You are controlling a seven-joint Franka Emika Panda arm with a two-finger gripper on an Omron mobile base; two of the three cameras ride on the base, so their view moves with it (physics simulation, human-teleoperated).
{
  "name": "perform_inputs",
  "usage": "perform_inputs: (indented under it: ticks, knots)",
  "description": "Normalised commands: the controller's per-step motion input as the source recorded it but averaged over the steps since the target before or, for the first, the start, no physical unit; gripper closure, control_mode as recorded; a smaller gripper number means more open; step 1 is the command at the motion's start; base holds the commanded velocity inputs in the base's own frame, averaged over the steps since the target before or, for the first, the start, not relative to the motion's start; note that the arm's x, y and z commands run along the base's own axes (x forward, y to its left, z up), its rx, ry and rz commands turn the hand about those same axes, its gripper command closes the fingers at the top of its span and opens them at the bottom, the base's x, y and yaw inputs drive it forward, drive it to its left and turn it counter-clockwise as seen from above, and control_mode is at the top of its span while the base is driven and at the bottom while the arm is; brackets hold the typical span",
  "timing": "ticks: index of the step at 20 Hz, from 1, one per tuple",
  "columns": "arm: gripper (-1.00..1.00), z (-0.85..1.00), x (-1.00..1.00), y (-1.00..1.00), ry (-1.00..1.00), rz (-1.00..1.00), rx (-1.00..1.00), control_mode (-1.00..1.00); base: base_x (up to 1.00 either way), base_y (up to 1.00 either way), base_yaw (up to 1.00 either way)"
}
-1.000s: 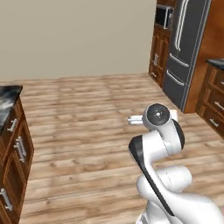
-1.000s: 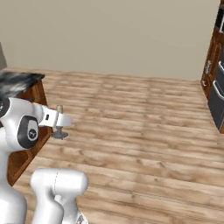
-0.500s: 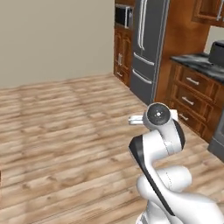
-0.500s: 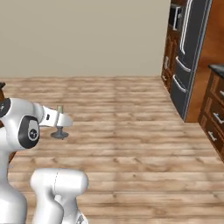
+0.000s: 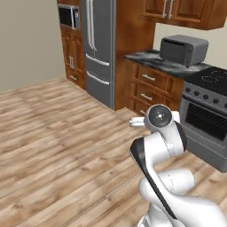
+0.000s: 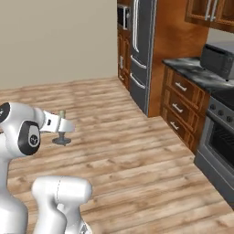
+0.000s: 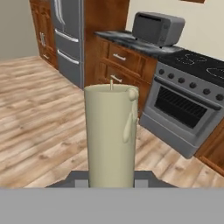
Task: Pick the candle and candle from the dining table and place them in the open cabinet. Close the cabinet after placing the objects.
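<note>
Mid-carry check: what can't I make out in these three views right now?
- Candle base: hand view, cut off at the bottom; in the right base view it shows small under the gripper.
- Upper cabinets: left base view, cut off by the top edge.

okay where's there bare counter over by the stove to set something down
The dark marbled counter between the refrigerator and the stove has a bare strip at its refrigerator end. The toaster oven crowds the stove end. The claw holds the candle.

Bright, even, soft render; faint shadows.
</note>
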Motion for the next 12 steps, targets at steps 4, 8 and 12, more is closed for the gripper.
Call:
perform_inputs:
  ticks: [4,8,12]
  knots:
    - [1.00,0.00,0.00,0.00,0.00,0.00,0.00,1.00,0.01,0.09,-0.49]
    - [1.00,0.00,0.00,0.00,0.00,0.00,0.00,1.00,0.00,0.09,-0.49]
    - [1.00,0.00,0.00,0.00,0.00,0.00,0.00,1.00,0.00,0.10,-0.47]
